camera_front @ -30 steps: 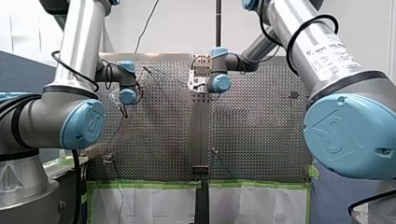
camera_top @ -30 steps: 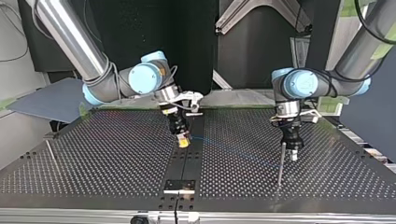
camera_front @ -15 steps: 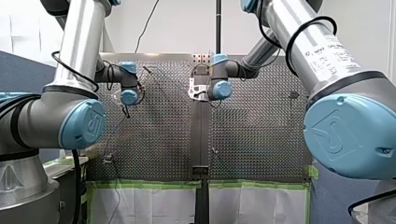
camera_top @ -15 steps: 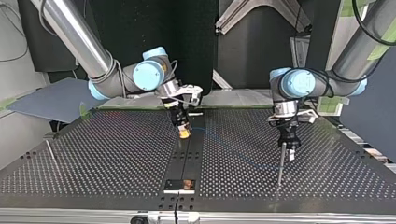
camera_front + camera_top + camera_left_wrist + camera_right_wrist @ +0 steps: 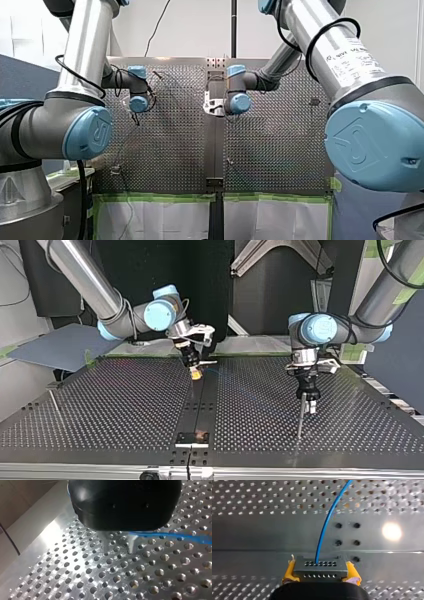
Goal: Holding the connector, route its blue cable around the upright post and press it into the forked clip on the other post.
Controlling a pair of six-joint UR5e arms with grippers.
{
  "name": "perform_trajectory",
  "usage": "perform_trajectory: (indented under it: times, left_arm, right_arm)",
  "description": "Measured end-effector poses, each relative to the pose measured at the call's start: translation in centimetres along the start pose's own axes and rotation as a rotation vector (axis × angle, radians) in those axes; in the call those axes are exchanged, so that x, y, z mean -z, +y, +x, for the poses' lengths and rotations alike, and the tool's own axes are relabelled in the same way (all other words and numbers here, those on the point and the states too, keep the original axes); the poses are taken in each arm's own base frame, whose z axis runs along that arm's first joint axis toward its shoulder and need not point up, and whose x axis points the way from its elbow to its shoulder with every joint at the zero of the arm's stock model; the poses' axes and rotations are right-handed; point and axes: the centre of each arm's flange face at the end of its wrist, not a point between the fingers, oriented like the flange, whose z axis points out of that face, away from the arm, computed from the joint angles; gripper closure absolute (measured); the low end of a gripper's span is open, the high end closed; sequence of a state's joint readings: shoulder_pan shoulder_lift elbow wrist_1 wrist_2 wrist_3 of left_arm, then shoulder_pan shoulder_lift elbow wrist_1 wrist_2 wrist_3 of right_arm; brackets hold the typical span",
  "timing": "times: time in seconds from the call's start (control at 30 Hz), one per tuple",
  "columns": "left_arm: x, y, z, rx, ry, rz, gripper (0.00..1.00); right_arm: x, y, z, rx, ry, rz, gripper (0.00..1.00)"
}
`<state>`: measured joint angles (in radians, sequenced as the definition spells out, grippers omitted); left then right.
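In the right wrist view my right gripper is shut on the grey connector, yellow pads on both of its sides. The blue cable rises from the connector over the perforated table. In the top view that gripper hovers over the table's dark centre strip. My left gripper hangs close beside the thin upright post at the top view's right. In the left wrist view its metal fingers stand apart with nothing between them. The blue cable runs off sideways from one finger.
A second thin post stands near the top view's left edge. A small bracket sits on the centre strip by the near edge. A grey panel lies behind the table's left corner.
My right gripper has carried the connector back along the centre strip towards the arms' side. My left gripper has shifted slightly beside the post.
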<state>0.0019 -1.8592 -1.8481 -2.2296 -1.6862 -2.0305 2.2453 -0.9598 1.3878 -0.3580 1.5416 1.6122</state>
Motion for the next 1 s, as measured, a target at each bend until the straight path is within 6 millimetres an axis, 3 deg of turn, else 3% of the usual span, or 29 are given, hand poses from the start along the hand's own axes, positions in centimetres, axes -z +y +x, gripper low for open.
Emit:
perform_trajectory:
  times: [0.03, 0.07, 0.1, 0.17, 0.63, 1.0]
  left_arm:
    - [0.0, 0.0, 0.0, 0.003, 0.002, -0.001, 0.18]
    - [0.1, 0.0, 0.0, 0.007, 0.004, -0.003, 0.12]
    - [0.1, 0.0, 0.1, 0.011, 0.007, -0.004, 0.12]
    - [0.1, 0.1, 0.1, 0.026, 0.014, -0.003, 0.0]
    - [-0.1, 1.0, 0.2, 0.099, 0.04, -0.016, 0.0]
    - [-0.6, 1.5, 2.3, 0.094, 0.111, -0.049, 0.0]
  right_arm:
    - [0.2, 0.2, -0.5, 0.002, -0.007, -0.006, 1.0]
    - [0.3, 0.3, -0.8, 0.004, -0.011, -0.012, 1.0]
    - [0.5, 0.5, -1.1, 0.005, -0.014, -0.017, 1.0]
    - [0.8, 0.8, -1.9, 0.009, -0.021, -0.031, 1.0]
    - [3.2, 4.5, -6.4, 0.055, -0.056, -0.181, 1.0]
    - [5.2, 8.7, -9.3, 0.059, -0.07, -0.325, 1.0]
